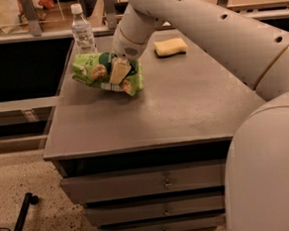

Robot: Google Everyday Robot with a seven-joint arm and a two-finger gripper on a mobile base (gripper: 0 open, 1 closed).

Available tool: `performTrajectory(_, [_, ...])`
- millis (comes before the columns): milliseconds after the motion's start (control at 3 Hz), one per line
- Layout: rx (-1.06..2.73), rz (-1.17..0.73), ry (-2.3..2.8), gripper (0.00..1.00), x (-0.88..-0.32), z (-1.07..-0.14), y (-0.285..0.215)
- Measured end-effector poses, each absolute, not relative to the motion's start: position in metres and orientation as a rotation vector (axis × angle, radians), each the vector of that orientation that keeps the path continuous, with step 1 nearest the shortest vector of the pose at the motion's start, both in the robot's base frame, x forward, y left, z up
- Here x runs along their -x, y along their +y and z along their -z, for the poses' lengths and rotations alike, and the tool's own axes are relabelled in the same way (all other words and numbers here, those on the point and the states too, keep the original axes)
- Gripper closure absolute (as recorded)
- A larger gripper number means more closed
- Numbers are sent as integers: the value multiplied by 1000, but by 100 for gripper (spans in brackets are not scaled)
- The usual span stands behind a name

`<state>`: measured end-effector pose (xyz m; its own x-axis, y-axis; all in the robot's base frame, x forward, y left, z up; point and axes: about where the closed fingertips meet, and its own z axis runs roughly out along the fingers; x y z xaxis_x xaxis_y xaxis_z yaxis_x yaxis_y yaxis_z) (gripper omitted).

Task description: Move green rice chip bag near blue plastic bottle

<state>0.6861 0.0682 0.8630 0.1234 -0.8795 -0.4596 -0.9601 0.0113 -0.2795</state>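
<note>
Right now the robot's two-finger gripper [121,75] is down over the far-left part of the flat grey metal tabletop [183,102], letting go of the crinkled green rice chip bag [89,71] with its dark-green panel and pictured tan rice cakes. One cream-coloured finger [117,71] lies across the front of the bag, and the bag sits tilted, its left end higher than its right, with its lower edge close to the surface. Just behind the bag, at the table's back-left corner, stands the blue plastic bottle [82,30], a small clear one with a white cap, upright and very near the bag. Over to the right, near the back edge, lies a yellow wavy-edged sponge [170,46], well apart from both. The thick white arm [202,21] sweeps in from the right.
</note>
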Motion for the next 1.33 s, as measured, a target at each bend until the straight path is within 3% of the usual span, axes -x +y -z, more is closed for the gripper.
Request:
performTrajectory(667, [1891, -207, 1773, 13, -686, -859, 71])
performTrajectory(1000, [1895, -210, 1774, 0, -685, -857, 72])
performTrajectory(1333, [1895, -210, 1774, 0, -685, -857, 72])
